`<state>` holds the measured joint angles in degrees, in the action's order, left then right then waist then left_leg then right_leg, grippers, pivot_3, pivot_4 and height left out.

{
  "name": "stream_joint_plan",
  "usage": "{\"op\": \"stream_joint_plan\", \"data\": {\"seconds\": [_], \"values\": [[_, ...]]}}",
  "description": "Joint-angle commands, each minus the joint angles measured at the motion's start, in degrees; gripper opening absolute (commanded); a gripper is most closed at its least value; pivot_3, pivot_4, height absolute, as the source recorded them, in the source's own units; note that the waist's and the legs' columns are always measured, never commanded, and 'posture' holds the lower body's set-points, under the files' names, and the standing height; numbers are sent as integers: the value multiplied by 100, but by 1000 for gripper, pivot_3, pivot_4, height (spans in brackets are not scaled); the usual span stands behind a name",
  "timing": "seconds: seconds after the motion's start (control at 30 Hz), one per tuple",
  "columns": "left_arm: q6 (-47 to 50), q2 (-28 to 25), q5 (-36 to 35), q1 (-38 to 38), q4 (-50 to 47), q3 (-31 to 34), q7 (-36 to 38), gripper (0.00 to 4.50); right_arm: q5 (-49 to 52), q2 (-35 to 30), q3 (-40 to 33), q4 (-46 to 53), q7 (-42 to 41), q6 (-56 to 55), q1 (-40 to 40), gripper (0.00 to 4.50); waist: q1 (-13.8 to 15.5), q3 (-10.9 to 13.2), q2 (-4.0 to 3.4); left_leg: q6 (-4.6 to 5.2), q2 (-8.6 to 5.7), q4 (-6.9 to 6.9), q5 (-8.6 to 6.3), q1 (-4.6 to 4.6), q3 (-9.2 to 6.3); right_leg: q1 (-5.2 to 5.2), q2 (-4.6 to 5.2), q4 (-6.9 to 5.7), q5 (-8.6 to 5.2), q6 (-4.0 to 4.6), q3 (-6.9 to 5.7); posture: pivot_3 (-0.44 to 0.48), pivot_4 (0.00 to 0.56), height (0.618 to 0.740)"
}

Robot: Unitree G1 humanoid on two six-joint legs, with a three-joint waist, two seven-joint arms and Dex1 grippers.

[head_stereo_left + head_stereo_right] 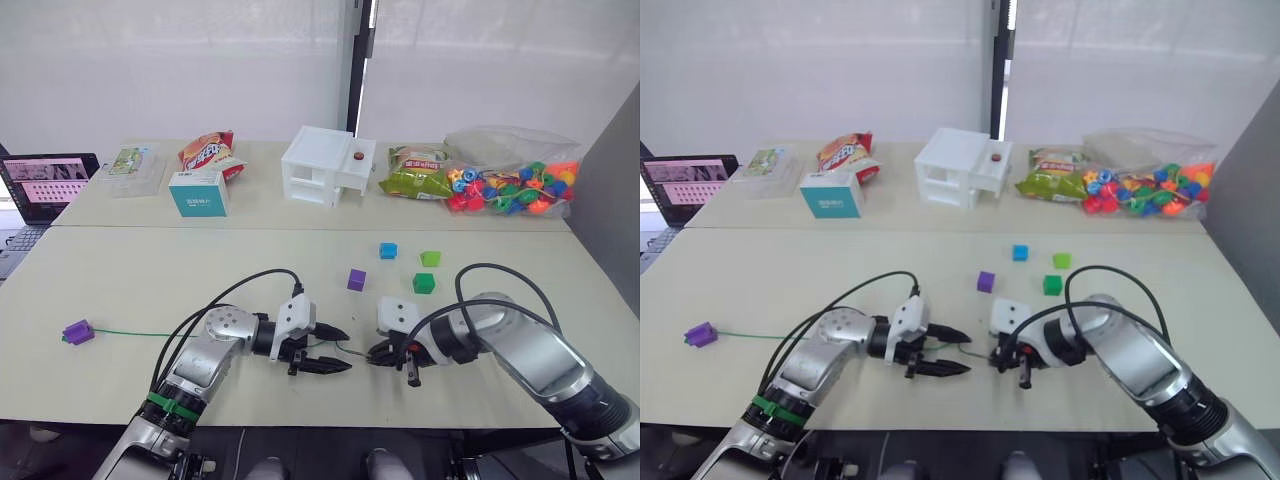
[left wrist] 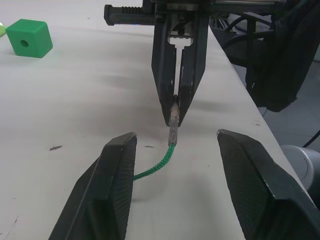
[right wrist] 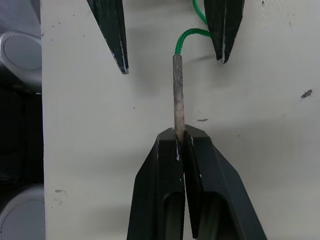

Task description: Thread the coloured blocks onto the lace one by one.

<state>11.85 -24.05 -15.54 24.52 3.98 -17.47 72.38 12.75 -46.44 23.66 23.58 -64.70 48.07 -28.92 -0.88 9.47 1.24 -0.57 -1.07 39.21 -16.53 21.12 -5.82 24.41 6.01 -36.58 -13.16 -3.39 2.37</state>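
The right end effector (image 3: 180,145) is clenched on the short stiff greyish tip of the thin green lace (image 3: 178,92), its two black fingers pressed together around the tip's near end, as the right wrist view shows plainly; from the head views the same grasp is only a dark knot near the front edge of the pale bench (image 1: 150,280) and the tip is too small to make out. The left end effector (image 2: 175,150) is released, its fingers spread wide on either side of the cord where green braid meets grey tip, touching neither; the left wrist view shows this gap, and beyond it the right end effector's narrow fingers pinching the tip end-on. The head views add what the wrist views cut off: the lace runs away behind the left end effector, partly hidden under that arm, to a small purple plastic cube (image 1: 78,331) already on the cord far out to that side. Beyond both end effectors, well apart from them, lie a second purple cube (image 1: 356,280), a blue cube (image 1: 388,251), a lime green cube (image 1: 430,258) and a darker green cube (image 1: 424,283), the last nearest the right end effector and also seen in the left wrist view with its hole facing the camera.
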Motion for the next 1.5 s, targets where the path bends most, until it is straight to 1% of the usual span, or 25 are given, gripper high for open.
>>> {"op": "stream_joint_plan", "data": {"seconds": [0.03,0.13,0.17,0.23,0.4,0.43,0.6,0.67,0.77,0.97,1.0,1.1,1.17,1.27,1.33,1.37,1.4,1.5], "values": [[-3,89,-22,-40,-128,-32,-104,2646,130,-13,-108,134,-1,32,-60,0,0,0,0,0,0,0,0,0,0,0,0,0,0,0,0,0,150,740],[73,134,-58,-38,-159,-72,-115,2646,120,-9,-103,132,8,25,-56,0,4,0,0,0,0,0,0,0,0,-1,0,2,0,0,0,0,150,740],[87,139,-65,-34,-159,-80,-107,2256,118,-11,-90,142,3,21,-45,0,3,0,0,0,0,0,0,0,0,-1,0,3,0,0,0,0,150,740],[98,138,-71,-29,-160,-91,-97,1844,119,-14,-81,155,3,21,-28,0,3,0,0,0,0,0,0,0,0,-1,0,3,0,0,0,0,150,740],[10,93,-6,-32,-109,-143,-66,172,128,-7,-115,148,22,39,-32,0,3,0,0,0,0,0,0,0,0,-1,0,4,0,0,0,0,150,740],[-19,94,7,-25,-82,-147,-66,39,140,2,-118,149,28,55,-38,0,3,0,0,0,0,0,0,0,0,-1,0,4,0,0,0,0,150,740],[-112,130,40,46,46,-141,-88,39,296,10,-97,236,35,238,-38,0,4,0,0,0,0,0,0,0,0,-1,0,6,0,0,0,0,150,740],[-131,131,29,50,66,-131,-89,39,440,17,-201,272,53,402,-28,0,5,0,0,0,0,0,0,0,0,-2,0,7,0,0,0,0,150,740],[-151,131,21,51,84,-116,-91,0,603,-77,-415,348,40,475,44,988,5,0,0,0,0,0,0,0,0,-2,0,8,0,0,0,0,150,740],[-181,43,-48,-57,185,72,-171,0,1361,122,-2052,373,526,566,599,3043,21,0,0,0,0,0,0,1,-1,-8,1,25,1,-1,-1,0,150,740],[-189,-7,-63,-120,197,138,-199,0,1611,246,-2574,361,655,631,767,3354,24,0,0,1,0,-1,0,-1,-2,-10,0,25,1,-1,-2,0,150,740],[-207,-97,-72,-231,194,237,-236,0,2071,593,-3541,277,1078,710,979,4410,14,0,0,2,0,-4,-1,0,-6,-10,1,28,1,-1,-4,0,150,740],[-217,-123,-68,-269,179,255,-248,0,2200,849,-3916,153,1458,686,949,4410,9,0,-2,2,0,-5,-1,-1,-3,-10,1,29,1,-1,-1,0,150,740],[-226,-122,-67,-306,153,267,-262,0,1874,1051,-4137,-126,2038,216,930,4410,11,-1,-3,2,0,-6,-1,-4,-2,-13,1,28,1,-1,-1,0,150,740],[-308,-13,-176,-343,70,297,-255,0,1215,1263,-4146,-1018,2837,-520,713,4410,6,-2,-3,2,0,-6,-1,-4,0,-13,1,28,2,-2,-1,0,150,740],[-321,10,-161,-367,22,284,-287,0,759,1306,-3971,-1607,3339,-745,527,4410,5,-2,-3,2,0,-6,-1,-7,0,-16,1,28,2,-2,-1,0,150,740],[-324,25,-137,-384,-8,278,-309,0,446,1332,-3834,-2017,3666,-901,394,4410,2,-2,-4,-1,-1,-6,0,-6,7,-15,3,32,4,-5,3,0,150,740],[-255,60,-131,-465,-168,310,-396,0,625,1590,-3997,-2684,3732,-1132,-17,4410,-9,-3,-9,-5,-1,-16,3,-7,13,-9,5,31,5,-5,6,0,150,740]]}}
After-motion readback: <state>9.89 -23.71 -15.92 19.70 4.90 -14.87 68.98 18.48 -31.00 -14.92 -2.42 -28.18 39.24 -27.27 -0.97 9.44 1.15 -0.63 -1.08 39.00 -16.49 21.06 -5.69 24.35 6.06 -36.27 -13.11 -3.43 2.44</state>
